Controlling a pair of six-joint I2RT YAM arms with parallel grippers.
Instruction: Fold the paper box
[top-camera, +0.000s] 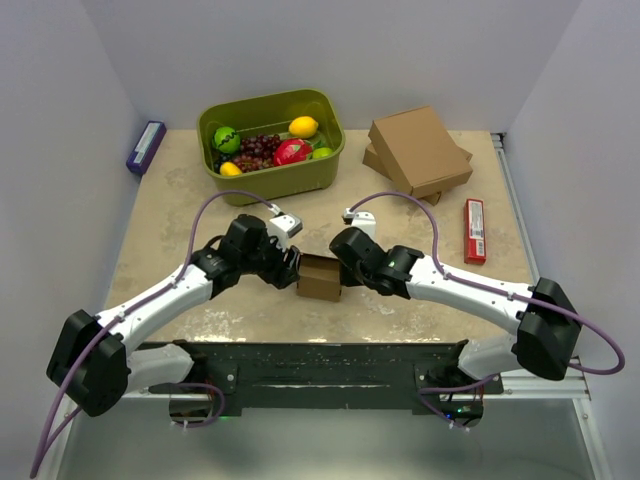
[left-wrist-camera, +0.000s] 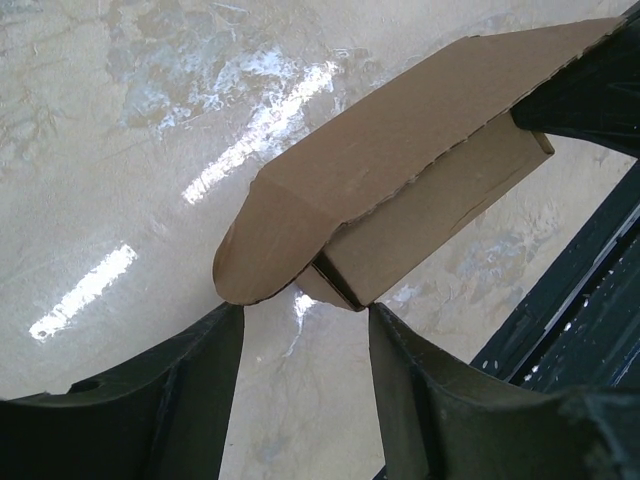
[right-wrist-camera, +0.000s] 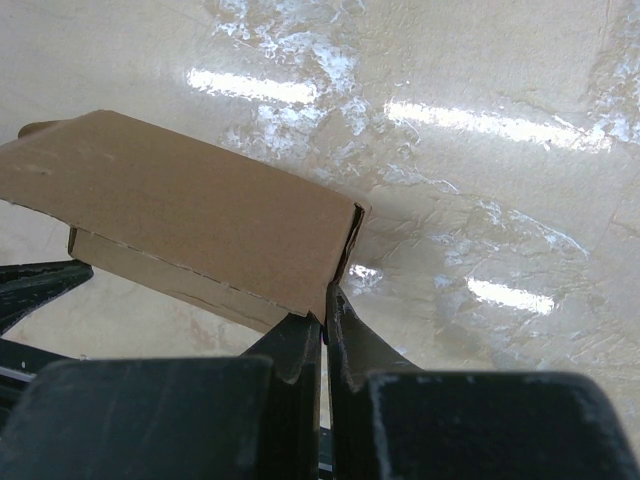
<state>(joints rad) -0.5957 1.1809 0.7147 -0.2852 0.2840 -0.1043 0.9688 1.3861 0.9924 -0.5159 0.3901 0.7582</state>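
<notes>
The paper box (top-camera: 318, 278) is a small brown cardboard box in the middle of the table, between my two arms. In the left wrist view the paper box (left-wrist-camera: 400, 190) has a rounded flap hanging over its near end. My left gripper (left-wrist-camera: 305, 315) is open, and its fingertips (left-wrist-camera: 232, 318) stand just short of that flap with nothing between them. In the top view the left gripper (top-camera: 290, 268) sits at the box's left side. The right gripper (right-wrist-camera: 326, 300) is shut on a thin side wall at the corner of the paper box (right-wrist-camera: 180, 220). From above, the right gripper (top-camera: 340, 265) sits at the box's right side.
A green bin (top-camera: 325, 175) of fruit stands at the back centre. Two larger brown boxes (top-camera: 418, 152) are stacked at the back right. A red packet (top-camera: 475, 230) lies to the right and a purple packet (top-camera: 146, 147) at the far left. A black rail (top-camera: 320, 365) runs along the near edge.
</notes>
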